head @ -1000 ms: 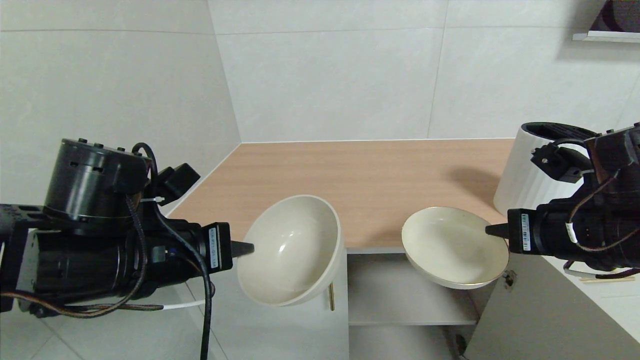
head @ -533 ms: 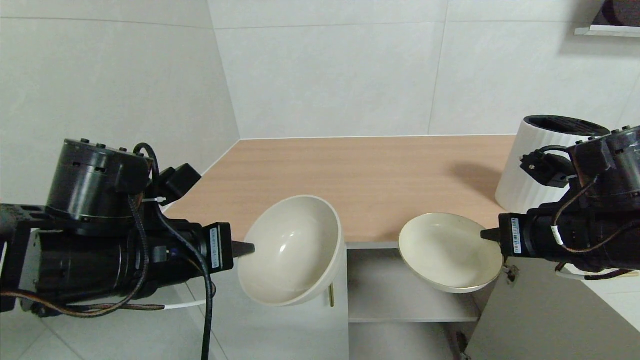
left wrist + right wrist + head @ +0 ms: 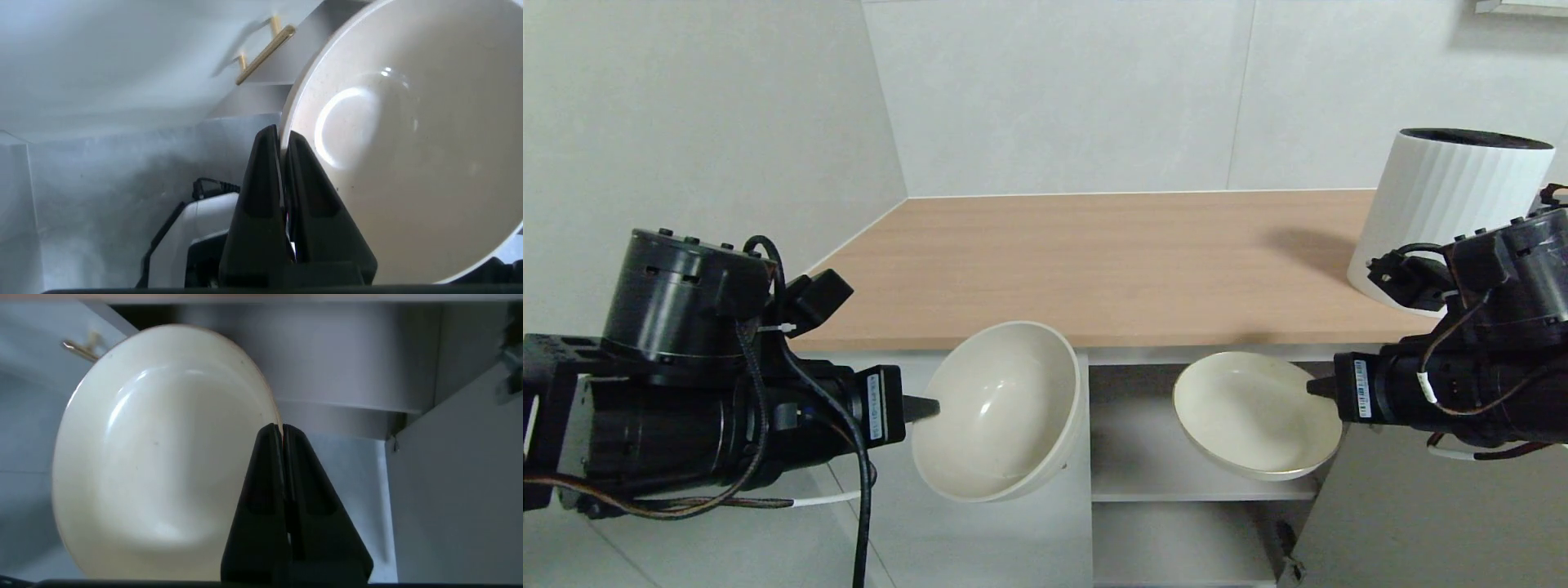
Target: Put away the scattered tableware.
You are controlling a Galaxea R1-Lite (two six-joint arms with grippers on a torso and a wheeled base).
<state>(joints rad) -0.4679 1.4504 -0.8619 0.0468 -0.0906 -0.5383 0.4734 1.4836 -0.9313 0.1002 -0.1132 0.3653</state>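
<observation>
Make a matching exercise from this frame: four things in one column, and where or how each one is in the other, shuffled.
Things:
1. bowl
2. plate
3. canister
4. cabinet

Places or states:
a. standing on the counter, at the robot's right
b. gripped by its rim in the left gripper
c. open, under the counter, with a bare shelf showing
d. gripped by its rim in the right gripper

Pairs: 1-b, 2-d, 3-a, 4-c

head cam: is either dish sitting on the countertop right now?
No, the left gripper holds the bowl by its rim and the right gripper holds the plate, both in the air in front of the countertop.
</observation>
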